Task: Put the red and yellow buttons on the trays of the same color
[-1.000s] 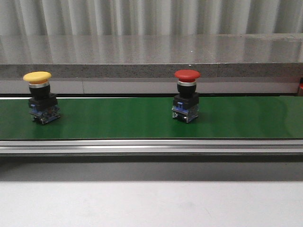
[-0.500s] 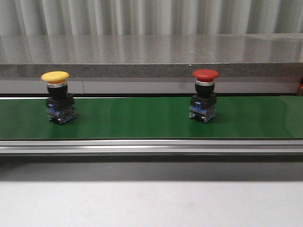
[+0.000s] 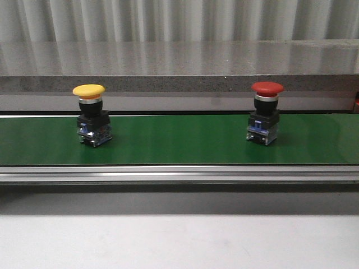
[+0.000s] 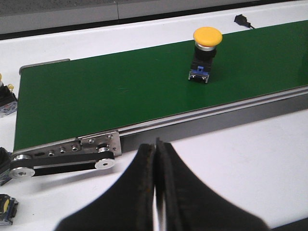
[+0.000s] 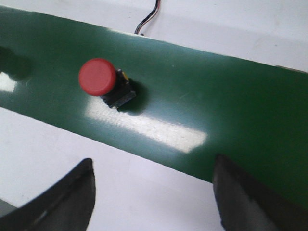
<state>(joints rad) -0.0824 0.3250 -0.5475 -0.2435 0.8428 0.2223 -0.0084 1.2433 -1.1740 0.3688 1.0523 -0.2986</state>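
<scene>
Front view faces the green belt (image 3: 179,140) side-on, low; both wrist views overlook it.

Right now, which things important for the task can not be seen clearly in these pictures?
- Trays: in no view.
- Right gripper: finger bases cut off by the right wrist picture's edge.
- Objects beside the belt: cut by the left wrist picture's edge, unidentifiable.
- Both arms: absent from the front view.

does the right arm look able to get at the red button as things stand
Probably yes: the right gripper is open above the belt, and the red button stands upright with nothing around it.
</scene>
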